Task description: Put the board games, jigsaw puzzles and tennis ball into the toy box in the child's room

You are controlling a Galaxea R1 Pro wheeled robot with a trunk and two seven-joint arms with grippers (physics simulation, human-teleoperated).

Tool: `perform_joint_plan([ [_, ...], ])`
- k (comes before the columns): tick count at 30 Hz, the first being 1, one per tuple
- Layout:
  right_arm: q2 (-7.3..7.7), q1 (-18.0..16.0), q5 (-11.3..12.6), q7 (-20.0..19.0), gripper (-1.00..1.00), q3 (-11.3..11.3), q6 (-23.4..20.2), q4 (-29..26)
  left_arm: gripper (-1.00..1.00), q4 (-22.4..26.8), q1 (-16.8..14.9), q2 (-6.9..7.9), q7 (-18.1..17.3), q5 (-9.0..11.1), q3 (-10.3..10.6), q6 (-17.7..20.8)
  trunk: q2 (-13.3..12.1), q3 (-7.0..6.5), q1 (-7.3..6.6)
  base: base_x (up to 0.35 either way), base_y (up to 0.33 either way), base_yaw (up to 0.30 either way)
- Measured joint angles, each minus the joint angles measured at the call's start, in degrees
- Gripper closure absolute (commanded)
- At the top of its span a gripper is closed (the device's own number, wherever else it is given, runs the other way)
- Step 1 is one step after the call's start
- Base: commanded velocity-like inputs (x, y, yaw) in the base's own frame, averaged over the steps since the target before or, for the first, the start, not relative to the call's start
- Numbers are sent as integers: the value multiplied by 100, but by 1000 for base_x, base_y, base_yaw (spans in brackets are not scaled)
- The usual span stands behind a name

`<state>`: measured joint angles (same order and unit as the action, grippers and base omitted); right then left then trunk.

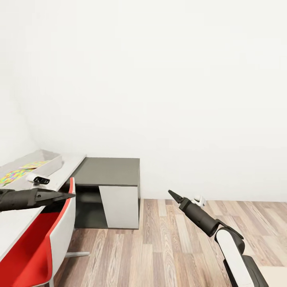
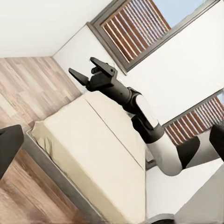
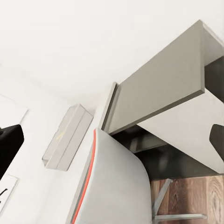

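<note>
**Both arms empty beside the table, toy box already holding a puzzle**

Nearest to the head camera is the red chair (image 1: 36,247), pushed in against the table (image 1: 16,223). Just above the chair back hangs the left gripper (image 1: 67,195); its dark fingers seem to come together to a point, but it is open and nothing is between them. The right gripper (image 1: 172,194) is well apart from the table, over the wood floor (image 1: 167,247). In the left wrist view the same gripper (image 2: 86,70) has its two fingers spread, with nothing held.

The toy box (image 1: 54,161) stands on the table at the end near the wall, just beside the lower dark section (image 1: 107,171). Its long axis seems to run along the table's length, towards the wall corner. Inside it lies a jigsaw puzzle (image 1: 18,173), flat, with its long side along the box. The right wrist view also shows the toy box (image 3: 67,137) from the side, beyond the chair back.

The bed (image 2: 88,154) appears in the left wrist view; the part of the mattress that shows is bare.

As a judgement: the game boxes are probably light, stiff cardboard with smooth printed faces, so they may slip. It would be safer to take one across its short side at an edge, not on the flat face. The tennis ball is not seen here.
</note>
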<state>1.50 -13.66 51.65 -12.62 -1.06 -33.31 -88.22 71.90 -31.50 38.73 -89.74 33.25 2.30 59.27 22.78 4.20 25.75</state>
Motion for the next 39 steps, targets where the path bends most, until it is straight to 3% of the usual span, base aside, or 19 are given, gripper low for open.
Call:
perform_joint_plan([
  [2,0,0,0,5,-100,-1,0,0,-100,-7,-5,-97,0,-17,143,-14,0,0,0,-1,0,0],
  [3,0,0,-2,16,-100,0,0,2,-100,-15,-11,-244,-1,-63,231,-21,0,0,0,0,0,0],
  [4,0,0,-4,20,-100,-1,0,3,-100,-17,-18,-300,-1,-93,252,-23,0,0,0,0,0,0],
  [8,5,0,-8,42,-100,-6,0,7,-100,-30,-62,-658,632,-412,302,-18,0,0,0,0,0,0],
  [12,8,0,-9,52,-100,-30,4,14,-100,-85,-79,-1119,1352,-638,317,-2,0,0,0,0,0,0],
  [14,9,0,-45,65,-100,-128,7,32,-100,-211,-86,-1334,1929,-786,315,7,0,0,0,0,0,0],
  [20,9,-6,-337,385,-100,-449,-12,270,-100,-613,-100,-1701,3370,-910,304,10,0,0,0,0,0,0],
  [24,5,-6,-439,757,-100,-521,-35,460,-100,-940,-103,-2123,4326,-918,311,2,0,0,0,0,0,0],
  [26,6,-4,-468,1004,-100,-539,-52,604,-100,-1227,-103,-2382,5072,-930,312,-9,-1,0,0,0,0,0],
  [30,5,-8,-514,1340,-100,-529,-89,857,-100,-1757,-104,-2548,6062,-924,303,-80,0,0,0,0,0,0],
  [32,6,-4,-532,1459,-100,-526,-102,1027,-100,-2063,-104,-2575,6307,-919,311,-241,0,1,0,0,0,0],
  [39,3,1,-649,1767,-100,-495,-98,1667,-100,-3384,-104,-2604,6574,-961,357,-945,0,0,0,0,0,0],
])
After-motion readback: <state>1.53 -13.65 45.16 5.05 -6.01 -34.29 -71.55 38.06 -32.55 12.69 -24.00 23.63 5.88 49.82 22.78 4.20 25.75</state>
